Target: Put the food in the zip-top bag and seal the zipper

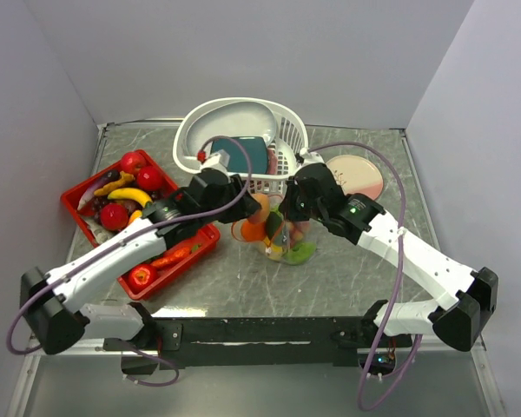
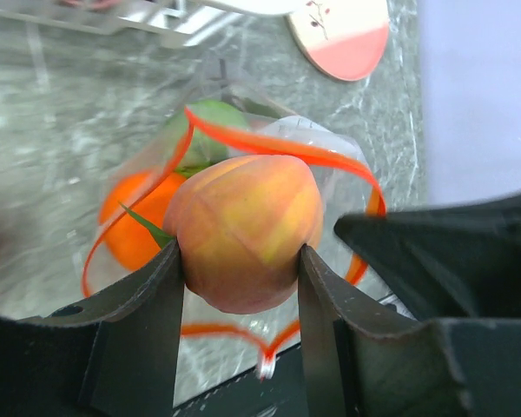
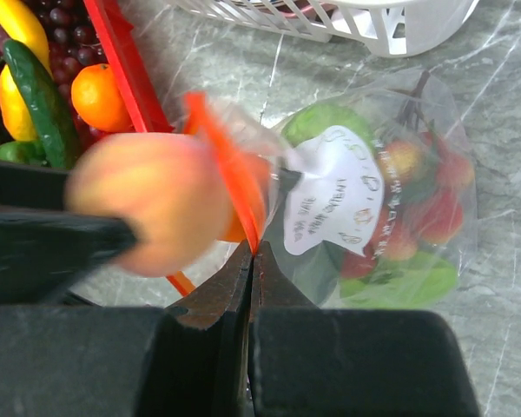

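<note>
My left gripper [image 2: 240,261] is shut on a peach [image 2: 243,230], one piece of the food, with a finger against each side of it. It holds the peach right over the open mouth of the zip-top bag [image 3: 373,200]. The orange-red zipper [image 2: 278,148] loops around the peach. An orange [image 2: 135,221] and a green piece [image 2: 213,117] lie inside the bag, with more fruit behind its white label. My right gripper [image 3: 253,252] is shut on the zipper [image 3: 221,161] and holds the mouth up. From above, both grippers [image 1: 253,208] [image 1: 282,217] meet over the bag [image 1: 285,243] mid-table.
A red tray [image 1: 78,200] with more fruit and vegetables sits at the left, under the left arm. A white slotted basket [image 1: 243,113] holding a teal slab [image 1: 243,156] stands just behind the bag. A pink plate [image 1: 356,174] lies at the back right.
</note>
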Controlling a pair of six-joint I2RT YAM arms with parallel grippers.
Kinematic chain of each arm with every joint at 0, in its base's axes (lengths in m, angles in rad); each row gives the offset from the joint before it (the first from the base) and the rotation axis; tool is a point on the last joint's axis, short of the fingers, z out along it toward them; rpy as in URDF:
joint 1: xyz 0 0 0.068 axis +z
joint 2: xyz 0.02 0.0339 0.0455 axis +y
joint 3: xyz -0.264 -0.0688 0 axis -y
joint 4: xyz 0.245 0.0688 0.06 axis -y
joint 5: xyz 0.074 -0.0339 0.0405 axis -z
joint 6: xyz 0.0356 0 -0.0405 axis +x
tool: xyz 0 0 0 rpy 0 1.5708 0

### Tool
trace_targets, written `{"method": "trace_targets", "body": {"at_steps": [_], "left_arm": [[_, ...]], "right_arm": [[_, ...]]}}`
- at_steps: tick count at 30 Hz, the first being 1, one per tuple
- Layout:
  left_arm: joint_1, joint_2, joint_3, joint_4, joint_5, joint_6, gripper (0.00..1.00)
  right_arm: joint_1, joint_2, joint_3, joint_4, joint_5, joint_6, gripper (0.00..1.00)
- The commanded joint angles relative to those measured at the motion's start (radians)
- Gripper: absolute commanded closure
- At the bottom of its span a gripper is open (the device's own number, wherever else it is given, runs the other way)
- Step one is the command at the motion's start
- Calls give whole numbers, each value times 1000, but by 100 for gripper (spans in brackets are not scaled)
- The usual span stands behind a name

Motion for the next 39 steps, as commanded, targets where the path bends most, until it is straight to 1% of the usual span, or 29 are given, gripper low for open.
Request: {"method": "trace_targets", "body": {"at_steps": [1, 3, 5, 8, 10, 11, 13, 14, 16, 17, 19, 22, 23, 25, 26, 28, 30, 33, 35, 36, 39], "left_arm": [[-31, 88, 15, 171, 20, -29, 91], [-45, 148, 24, 167, 2, -36, 90], [-49, 197, 35, 151, -26, -55, 85], [-52, 222, 53, 156, -9, -43, 86], [-80, 208, 62, 148, -39, -35, 85], [-89, 205, 67, 136, -67, -35, 81], [-91, 214, 79, 98, -87, -42, 76], [-91, 221, 87, 87, -98, -40, 71], [-88, 249, 105, 71, -103, -33, 66], [-88, 258, 111, 70, -103, -32, 62], [-88, 284, 128, 67, -110, -30, 56], [-88, 297, 153, 56, -104, -20, 43], [-88, 294, 156, 56, -101, -15, 32], [-88, 269, 151, 61, -103, -3, 21], [-88, 258, 145, 61, -104, 2, 10], [-88, 229, 145, 50, -107, 17, 2], [-86, 200, 148, 27, -103, 29, 2], [-86, 141, 133, 12, -70, 33, 4], [-83, 101, 110, 13, -26, 34, 9], [-82, 61, 108, -11, -21, 34, 10], [-78, -11, 108, -82, -64, 39, 16]], "right_arm": [[15, -14, 65, -14, 50, 18, 99], [17, -23, 63, -18, 61, 19, 99], [15, -34, 57, -20, 70, 19, 99], [15, -40, 49, -18, 72, 22, 99], [13, -39, 43, -15, 78, 19, 99], [15, -37, 43, -17, 80, 21, 99], [13, -31, 43, -14, 77, 19, 99], [15, -31, 43, -8, 63, 21, 99], [16, -33, 43, -4, 57, 21, 99], [17, -34, 42, -4, 57, 21, 99], [17, -39, 37, -4, 58, 21, 99], [17, -48, 33, -11, 67, 22, 99], [17, -50, 31, -11, 70, 22, 99], [13, -54, 25, -9, 75, 21, 99], [15, -54, 23, -8, 73, 22, 99], [17, -50, 25, -6, 73, 22, 99], [15, -47, 26, -1, 72, 21, 99], [15, -47, 33, 0, 70, 18, 99], [15, -43, 36, 0, 75, 16, 99], [15, -45, 37, -1, 75, 15, 99], [15, -50, 40, -4, 80, 15, 98]]}}
